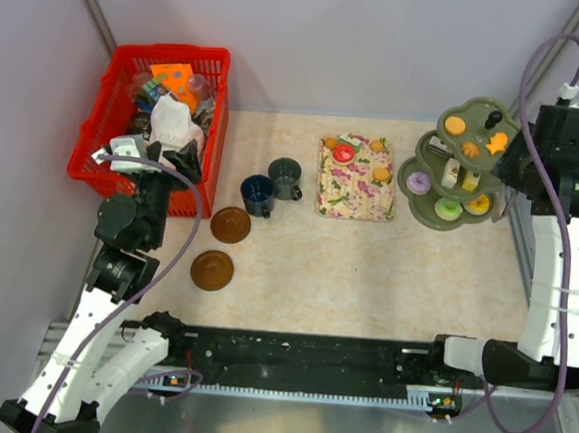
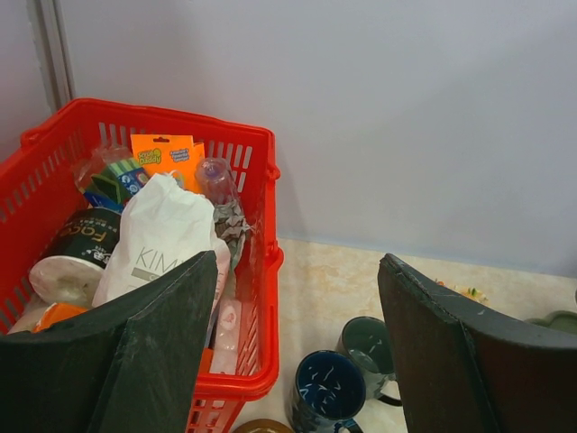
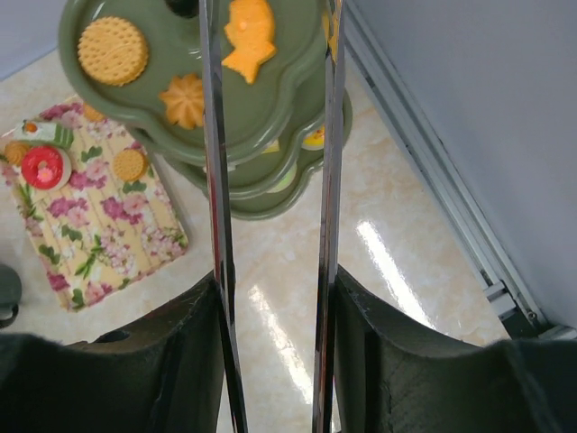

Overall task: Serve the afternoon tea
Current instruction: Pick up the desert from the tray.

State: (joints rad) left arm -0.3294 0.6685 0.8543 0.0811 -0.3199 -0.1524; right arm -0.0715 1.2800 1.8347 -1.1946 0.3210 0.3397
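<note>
The navy mug (image 1: 258, 195) and dark-green mug (image 1: 285, 178) stand side by side right of the basket. Both show in the left wrist view, navy (image 2: 326, 390) and green (image 2: 368, 347). Two brown saucers (image 1: 231, 224) (image 1: 212, 270) lie in front of them. The olive three-tier stand (image 1: 425, 215) holds several pastries. More pastries lie on a floral mat (image 1: 351, 196). My left gripper (image 1: 179, 158) is open and empty above the basket's right edge (image 2: 297, 361). My right gripper (image 1: 515, 159) is shut on thin metal tongs (image 3: 216, 180), whose blades reach over the stand's top tier (image 3: 171, 45).
A red plastic basket (image 1: 94, 146) full of mixed clutter sits at the back left (image 2: 261, 271). Grey walls close the left, back and right sides. A metal rail (image 3: 433, 171) runs along the right table edge.
</note>
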